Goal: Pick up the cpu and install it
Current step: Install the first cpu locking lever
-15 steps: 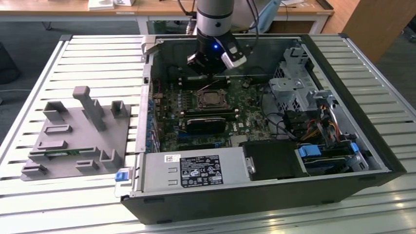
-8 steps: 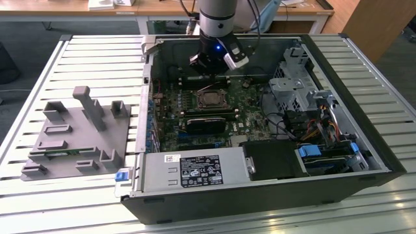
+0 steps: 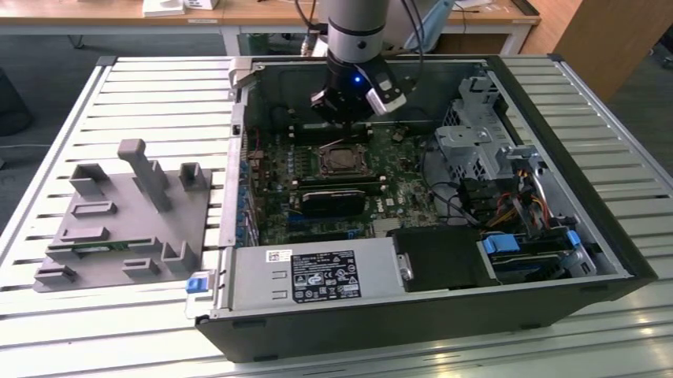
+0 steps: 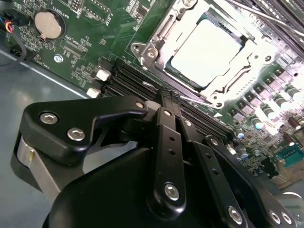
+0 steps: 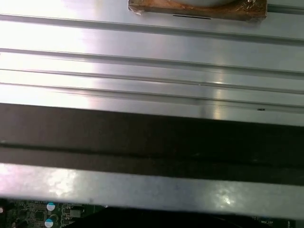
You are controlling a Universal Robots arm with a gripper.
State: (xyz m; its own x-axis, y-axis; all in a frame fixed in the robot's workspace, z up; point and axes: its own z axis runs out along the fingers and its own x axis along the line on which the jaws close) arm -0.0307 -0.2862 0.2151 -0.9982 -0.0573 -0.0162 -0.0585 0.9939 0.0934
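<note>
With cpu [image 4: 205, 52] seated in socket [image 4: 156, 47] mid-motherboard [image 3: 315, 181], hovers just beside it, gripper [image 4: 169, 97] clenched on nothing, apparently done placing; frame not visibly latched.

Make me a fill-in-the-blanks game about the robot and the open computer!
1. The cpu sits in its ___ on the green motherboard.
2. The gripper has its fingers pressed ___ and holds nothing.
3. The round silver battery sits on the ___.
4. In the exterior view, the grey tray lies outside the computer case, on the view's ___.

Answers: socket; together; motherboard; left
</note>
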